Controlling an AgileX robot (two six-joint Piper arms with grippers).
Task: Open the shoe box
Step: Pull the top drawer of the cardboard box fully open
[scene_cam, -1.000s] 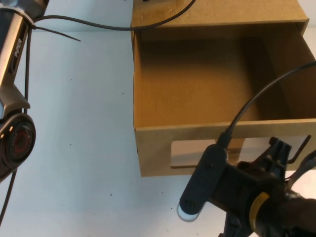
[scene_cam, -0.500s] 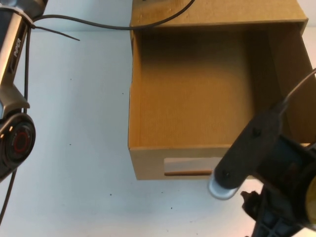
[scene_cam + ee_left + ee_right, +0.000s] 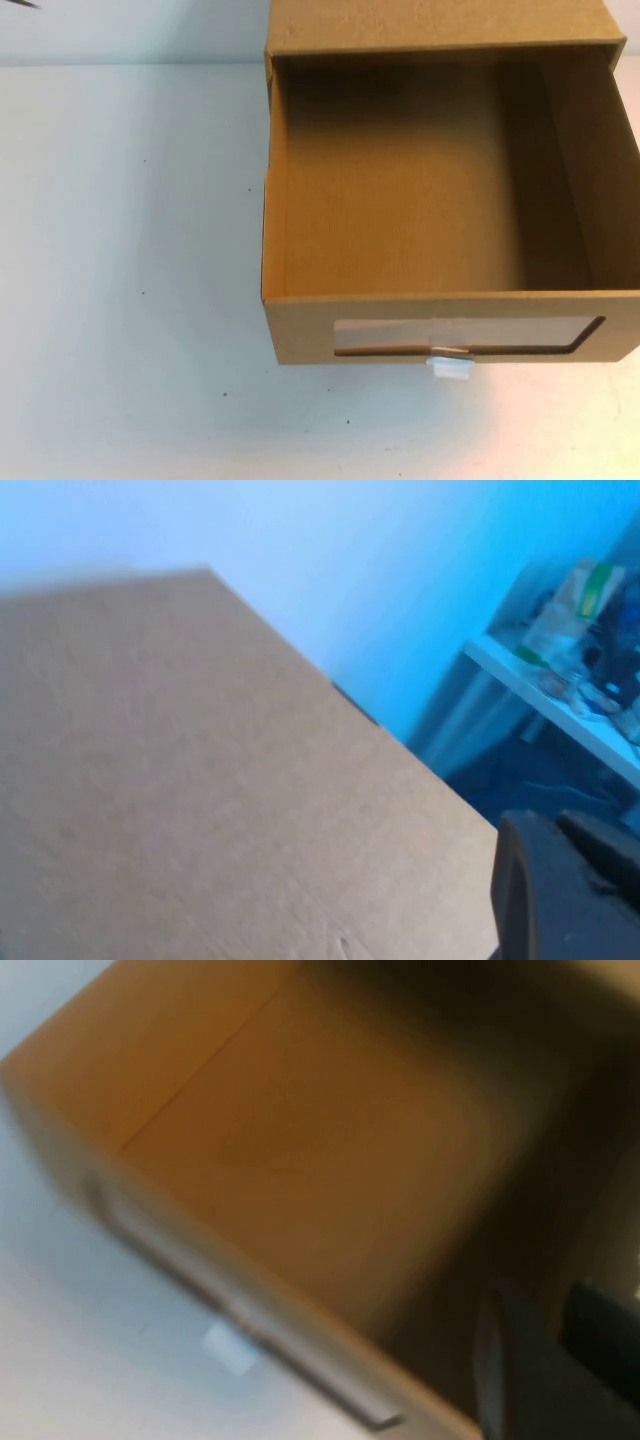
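The brown corrugated-cardboard shoe box (image 3: pixel 440 25) sits on the right half of the smooth white bench (image 3: pixel 130 250), its long axis running near to far. Its matt, open-topped inner tray (image 3: pixel 300 330) stands slid out toward the near side and holds nothing, so I'd judge the opening as good as done. The tray's near wall carries a long glossy window (image 3: pixel 390 333), and a small pale pull tab (image 3: pixel 450 367) pokes out beneath it.

Neither arm shows from the raised camera. The right gripper (image 3: pixel 555 1355) hangs above the tray, its camera looking down into it, with the pull tab (image 3: pixel 232 1348) well apart from it on the outer face of the near wall; I cannot tell whether it is spread or pressed together. The left gripper (image 3: pixel 560 890) sits close over a plain flat cardboard face of the box; its state I cannot tell either. Any last tug would run straight toward the near side along the box's length, and the right arm looks the nearer to the tab.
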